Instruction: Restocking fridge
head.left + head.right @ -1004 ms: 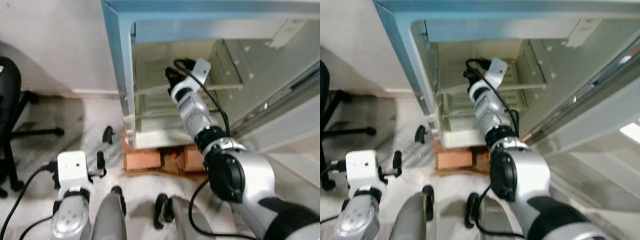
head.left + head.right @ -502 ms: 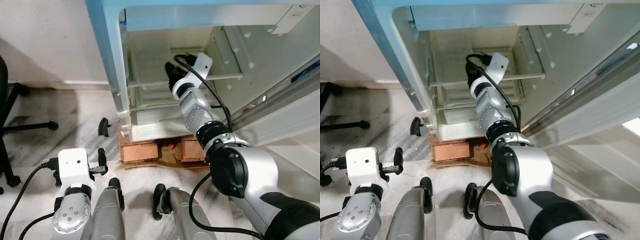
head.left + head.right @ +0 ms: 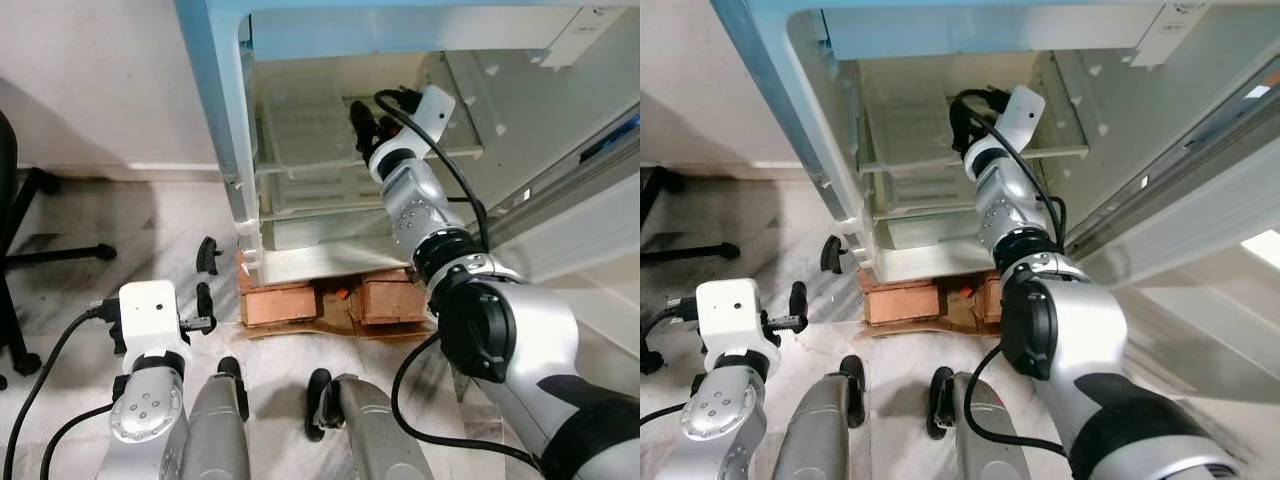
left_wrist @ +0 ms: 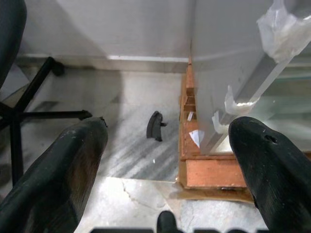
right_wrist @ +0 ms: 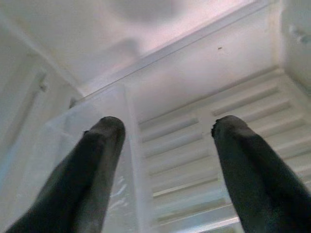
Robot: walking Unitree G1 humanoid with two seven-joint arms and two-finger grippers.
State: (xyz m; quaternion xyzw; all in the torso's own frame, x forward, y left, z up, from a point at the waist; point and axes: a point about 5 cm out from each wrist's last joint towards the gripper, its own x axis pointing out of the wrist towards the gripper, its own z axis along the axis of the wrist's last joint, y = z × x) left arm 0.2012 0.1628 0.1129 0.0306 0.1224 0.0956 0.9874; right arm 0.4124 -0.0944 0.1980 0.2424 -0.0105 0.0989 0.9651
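Nearest the robot, the left tool [image 3: 203, 308] hangs low over the pale marble floor [image 3: 120, 220], its two black fingers [image 4: 63, 170] spread wide apart with nothing between them; past them in the left wrist view lies a small black curved piece [image 4: 154, 125] on the floor, and beside it the bricks [image 3: 282, 302] that prop up the fridge [image 3: 225, 120]. A black office chair [image 3: 15, 230] stands off to the robot's left by the wall. Farther on, the right arm reaches forward and up into the open fridge, and the right tool [image 3: 362, 125] sits inside the compartment just above the slatted shelf [image 3: 300, 125], toward its right-hand part. Its fingers [image 5: 102, 165] are released, held well apart, gripping nothing, and they point at the smooth white back wall [image 5: 204, 145] of the fridge, with the shelf's ribbed surface below them. On that shelf, a clear bin sits to the left of the right tool. The fridge door [image 3: 570, 200] stands swung open on the robot's right, beyond the right arm.
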